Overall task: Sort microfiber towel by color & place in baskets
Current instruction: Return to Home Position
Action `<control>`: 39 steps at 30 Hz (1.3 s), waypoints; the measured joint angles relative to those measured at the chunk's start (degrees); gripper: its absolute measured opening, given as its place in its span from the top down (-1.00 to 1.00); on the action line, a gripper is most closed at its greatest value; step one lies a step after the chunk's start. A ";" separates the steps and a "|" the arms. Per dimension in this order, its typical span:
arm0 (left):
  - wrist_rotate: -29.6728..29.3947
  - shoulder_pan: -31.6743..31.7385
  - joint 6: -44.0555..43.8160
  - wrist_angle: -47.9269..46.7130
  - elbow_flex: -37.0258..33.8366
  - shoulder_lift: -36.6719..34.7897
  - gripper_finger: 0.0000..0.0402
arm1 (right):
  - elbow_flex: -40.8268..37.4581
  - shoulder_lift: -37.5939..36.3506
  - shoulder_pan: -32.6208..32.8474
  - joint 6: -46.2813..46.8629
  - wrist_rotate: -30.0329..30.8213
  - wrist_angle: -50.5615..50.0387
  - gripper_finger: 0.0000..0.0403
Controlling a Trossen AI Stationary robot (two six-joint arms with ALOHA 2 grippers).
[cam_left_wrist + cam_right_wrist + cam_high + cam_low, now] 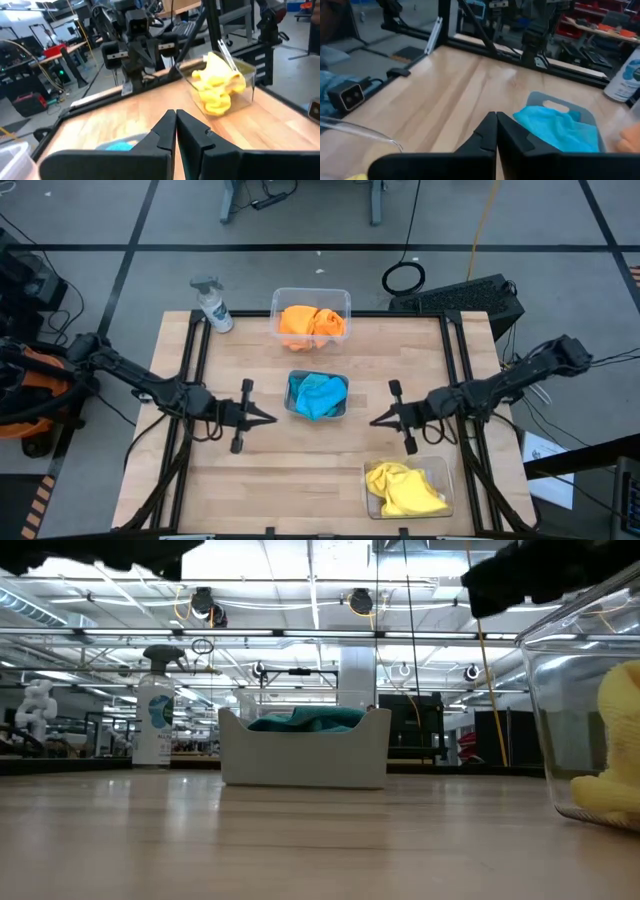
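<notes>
Left pincer (pixel 267 418): fingers together, tips meeting in a point. It hovers over the table (pixel 300 470), left of centre, aimed at the middle.
Right pincer (pixel 376 420): fingers together too, mirrored right of centre and pointing back at the left one. Neither is clamped on anything or touching a basket.

Towels, all binned by colour:
- orange towels (pixel 312 323) are in the far basket (pixel 310 291), a clear tub at the middle of the table's back edge.
- blue towels (pixel 319 395) are in the grey basket (pixel 290 395), the small one at table centre, between the two pincers and clear of both.
- yellow towels (pixel 402 490) are in the near basket (pixel 437 468), a clear tub at the front right corner. They are bunched toward its left and front walls.

Can't count the cloths per heap, they're too rumpled.

Spray bottle (pixel 213 305) stands upright at the back edge near the left corner, just left of the far basket and not touching it.

Low view: the blue heap just tops the grey basket's rim.
</notes>
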 joint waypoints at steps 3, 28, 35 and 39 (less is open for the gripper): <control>-0.25 0.27 -0.49 0.06 -2.18 -1.56 0.89 | -4.19 -0.55 -1.83 0.30 -2.22 4.98 1.00; 3.54 10.64 -4.07 7.65 -14.47 -3.74 0.89 | -24.01 -0.79 -2.37 4.15 -2.28 25.88 1.00; 5.27 12.39 -6.51 12.07 -17.17 -3.88 0.89 | -23.91 -0.81 -2.37 2.51 -2.24 23.75 1.00; 7.57 13.10 -6.57 10.78 -17.15 -3.88 0.89 | -23.91 -0.81 -2.37 3.24 -1.98 22.18 1.00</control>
